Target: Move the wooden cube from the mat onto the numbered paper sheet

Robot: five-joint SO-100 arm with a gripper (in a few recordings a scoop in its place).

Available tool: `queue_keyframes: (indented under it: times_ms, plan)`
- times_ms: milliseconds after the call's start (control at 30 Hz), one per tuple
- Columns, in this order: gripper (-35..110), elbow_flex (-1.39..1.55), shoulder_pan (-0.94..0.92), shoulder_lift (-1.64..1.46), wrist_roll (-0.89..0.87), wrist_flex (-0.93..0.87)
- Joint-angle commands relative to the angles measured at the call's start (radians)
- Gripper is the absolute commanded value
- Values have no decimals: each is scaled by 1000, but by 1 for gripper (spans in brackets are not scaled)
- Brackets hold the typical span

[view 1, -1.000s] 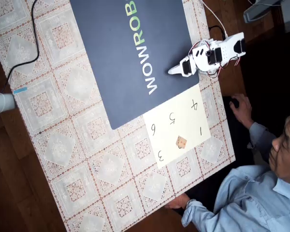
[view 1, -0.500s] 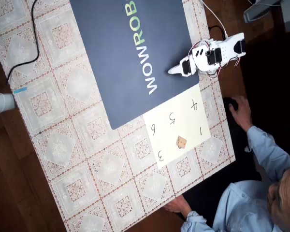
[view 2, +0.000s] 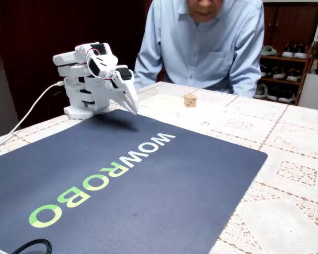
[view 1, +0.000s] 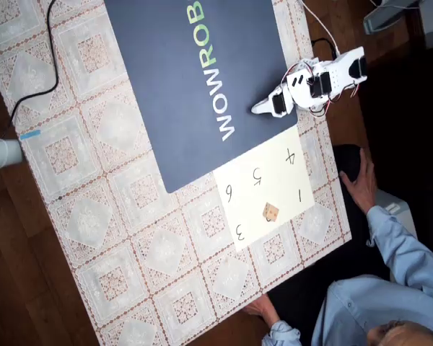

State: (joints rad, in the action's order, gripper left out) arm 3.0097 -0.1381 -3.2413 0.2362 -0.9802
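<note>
The wooden cube [view 1: 271,212] [view 2: 190,100] rests on the numbered paper sheet [view 1: 274,184] [view 2: 164,103], between the digits 1, 3 and 6. The navy mat [view 1: 195,79] [view 2: 111,185] with "WOWROBO" lettering lies beside the sheet. My white arm is folded at the mat's corner, and my gripper [view 1: 257,107] [view 2: 133,107] points down just above the mat, shut with nothing in it, well apart from the cube.
A lace tablecloth [view 1: 115,216] covers the table. A person in a light blue shirt [view 2: 201,42] sits behind the sheet, one hand [view 1: 359,186] off the table edge, another at the near edge [view 1: 260,308]. A black cable [view 1: 47,58] crosses the far cloth.
The arm and cube have stayed put. The person has shifted downward in the overhead view, and the hand by the table edge moved slightly down.
</note>
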Motion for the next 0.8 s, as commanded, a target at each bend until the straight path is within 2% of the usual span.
queue_keyframes:
  times_ms: [0, 767]
  plan:
    - [0, -6, -8, -14, 12, -8]
    - [0, -6, -8, -14, 12, -8]
